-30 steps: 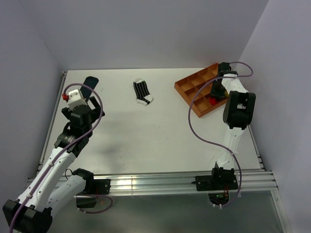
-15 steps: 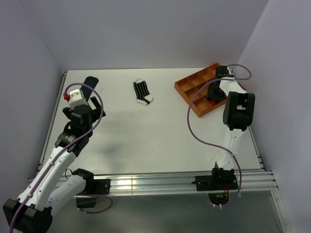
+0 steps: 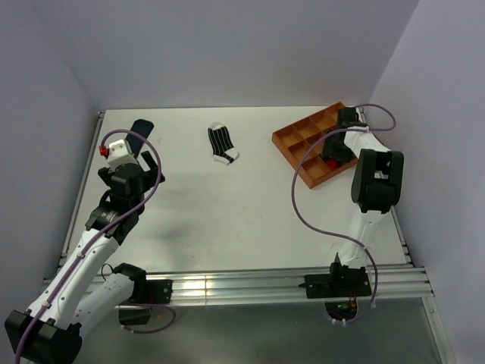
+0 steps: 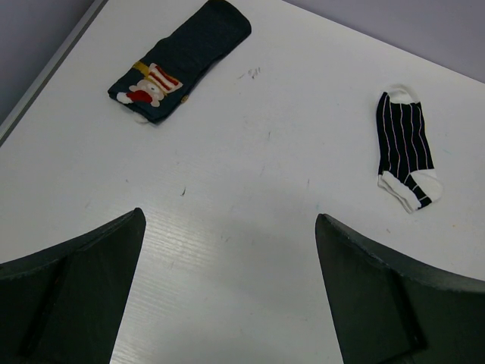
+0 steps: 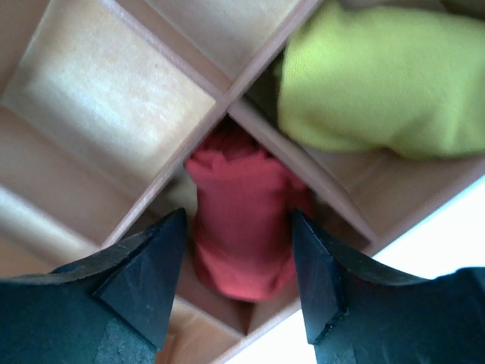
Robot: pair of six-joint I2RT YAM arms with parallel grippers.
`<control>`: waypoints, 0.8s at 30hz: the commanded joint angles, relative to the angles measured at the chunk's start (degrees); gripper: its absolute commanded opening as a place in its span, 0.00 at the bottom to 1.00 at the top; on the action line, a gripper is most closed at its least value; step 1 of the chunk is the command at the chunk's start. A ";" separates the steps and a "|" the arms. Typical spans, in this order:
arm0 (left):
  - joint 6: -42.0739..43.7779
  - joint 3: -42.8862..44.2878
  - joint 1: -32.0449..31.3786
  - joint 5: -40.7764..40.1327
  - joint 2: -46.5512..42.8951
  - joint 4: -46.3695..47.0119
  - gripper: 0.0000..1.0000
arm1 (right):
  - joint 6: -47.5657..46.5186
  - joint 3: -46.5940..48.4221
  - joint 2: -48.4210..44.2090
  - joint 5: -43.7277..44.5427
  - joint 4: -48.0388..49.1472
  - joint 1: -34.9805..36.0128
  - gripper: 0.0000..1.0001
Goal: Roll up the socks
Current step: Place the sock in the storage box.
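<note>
Right pincer (image 5: pixel 237 220) hangs over the tray (image 5: pixel 98 83) at the far right of the table (image 4: pixel 250 250). Its jaws stand apart on either side of the red sock (image 5: pixel 239 189), close against its flanks. Whether they press it or have let go cannot be told from the wrist view. The red sock is rolled into a short bundle and sits in an edge compartment, next to the one holding the yellow bundle (image 5: pixel 371 83).

Left pincer (image 4: pixel 229 227) hovers over the far left of the table, spread wide with nothing between its jaws. Beyond it the navy sock (image 4: pixel 178 64) lies flat near the far-left corner. The striped sock (image 4: pixel 405 148) lies flat at the far middle, well apart from the navy one. Neither is touched by a pincer.

As a judgement, two socks of four look rolled and stowed. The navy and striped socks are unrolled and outside the tray, so roughly half of the work is left.
</note>
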 commanded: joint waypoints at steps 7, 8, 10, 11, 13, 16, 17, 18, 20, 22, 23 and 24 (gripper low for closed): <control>0.71 0.35 0.23 0.47 -0.78 0.62 1.00 | 2.76 -4.00 -9.14 1.83 7.18 0.24 0.60; 0.80 0.26 0.23 0.47 -0.77 0.54 1.00 | 2.85 -4.18 -9.41 1.83 7.37 0.15 0.56; 0.71 0.26 0.23 0.39 -0.86 0.62 1.00 | 2.77 -4.36 -9.23 2.09 7.98 0.15 0.51; 0.80 0.34 0.23 0.47 -0.86 0.62 0.99 | 2.51 -4.45 -8.80 2.18 8.68 0.15 0.50; 0.71 0.26 0.23 0.56 -0.86 0.71 1.00 | 2.24 -3.57 -7.83 1.92 8.60 -0.11 0.47; 0.71 0.26 0.23 0.74 -0.77 0.71 0.99 | 2.24 -2.34 -4.33 1.48 7.90 -0.64 0.43; 0.71 0.26 0.23 0.74 -0.69 0.71 0.99 | 2.24 -2.34 -3.79 1.39 7.72 -0.64 0.41; 0.80 0.17 0.23 0.74 -0.69 0.71 0.99 | 2.41 -2.34 -3.35 1.48 7.55 -0.73 0.40; 0.80 0.26 0.23 0.65 -0.51 0.71 0.99 | 2.77 -2.86 -2.38 1.39 6.67 -0.99 0.32; 0.80 0.17 0.23 0.74 -0.42 0.71 1.00 | 2.94 -3.48 -1.85 1.48 5.70 -1.08 0.30; 0.80 0.17 0.23 0.74 -0.42 0.80 0.99 | 3.03 -3.74 -2.02 1.39 5.35 -1.17 0.30; 0.80 0.26 0.23 0.91 -0.34 0.80 0.99 | 3.12 -4.00 -2.03 1.13 5.17 -1.17 0.30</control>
